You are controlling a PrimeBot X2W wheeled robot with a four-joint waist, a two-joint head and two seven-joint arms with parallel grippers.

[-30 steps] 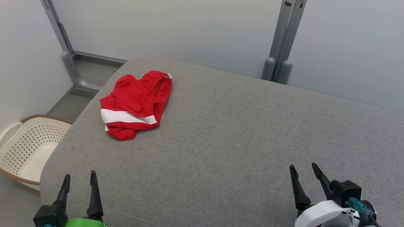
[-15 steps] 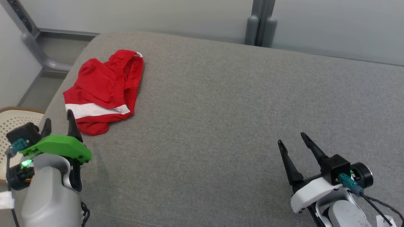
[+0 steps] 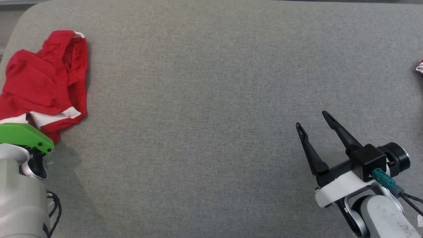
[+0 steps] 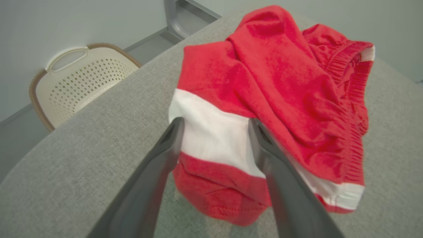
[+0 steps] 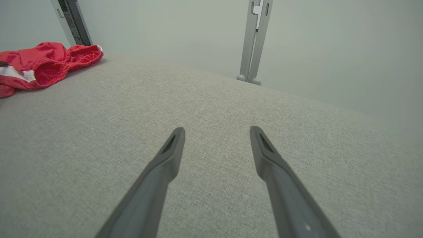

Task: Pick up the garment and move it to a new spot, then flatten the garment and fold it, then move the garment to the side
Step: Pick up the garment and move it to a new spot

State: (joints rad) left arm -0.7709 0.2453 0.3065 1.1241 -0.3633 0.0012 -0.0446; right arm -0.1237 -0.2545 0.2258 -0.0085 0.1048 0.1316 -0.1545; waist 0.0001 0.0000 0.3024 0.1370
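Note:
The garment (image 3: 43, 72) is a pair of red shorts with a white band, lying crumpled at the far left of the grey padded surface (image 3: 211, 82). In the left wrist view my left gripper (image 4: 214, 122) is open, its fingertips (image 4: 175, 129) just over the white band at the near edge of the garment (image 4: 264, 82); I cannot tell if they touch it. In the head view the left arm's green wrist cover (image 3: 23, 137) hides all but one tip of those fingers. My right gripper (image 3: 312, 119) is open and holds nothing, low over bare surface at the right (image 5: 217, 129). The garment (image 5: 43, 62) lies far to its left.
A cream perforated laundry basket (image 4: 82, 82) stands on the floor beyond the surface's left edge. A grey post (image 5: 252, 43) rises against the pale wall behind. A small red-and-white scrap (image 3: 419, 67) peeks in at the right edge of the head view.
The head camera has tilted down and shifted, so the picture has slid. My left arm has reached forward to the garment's near edge. The right gripper has come forward a little.

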